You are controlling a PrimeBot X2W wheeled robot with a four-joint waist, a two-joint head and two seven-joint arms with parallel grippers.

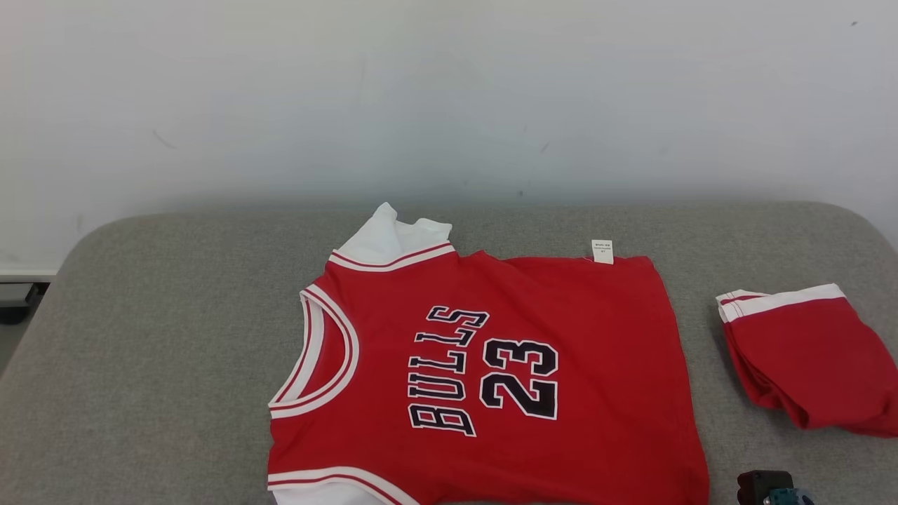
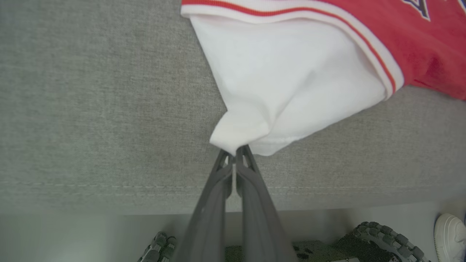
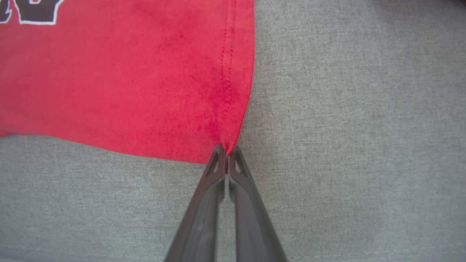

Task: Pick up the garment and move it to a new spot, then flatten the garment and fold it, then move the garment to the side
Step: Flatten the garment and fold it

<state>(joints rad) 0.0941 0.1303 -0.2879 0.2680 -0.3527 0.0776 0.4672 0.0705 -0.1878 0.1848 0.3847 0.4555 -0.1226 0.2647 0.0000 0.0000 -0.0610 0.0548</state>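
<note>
The red jersey (image 1: pixel 491 351) lies spread face up in the middle of the grey cushion (image 1: pixel 175 315), collar toward the robot's left, with a folded pair of red shorts (image 1: pixel 807 358) well apart on the right. Both claws are clenched on its near edge: the left claw (image 2: pixel 235 151) pinches the tip of the white sleeve (image 2: pixel 291 83), and the right claw (image 3: pixel 226 153) nips the hem corner (image 3: pixel 229 140).

To my eye this is the start of the flatten-and-fold step (the cloth already sits fairly smooth). The next move seems to call for both arms to raise that edge together, evenly, so the body does not skew.

From the head view the near edge runs off the bottom, so neither grip can be checked there. How many layers each claw has caught I cannot tell. The print on the small label (image 1: pixel 602 251) is too small to read.
</note>
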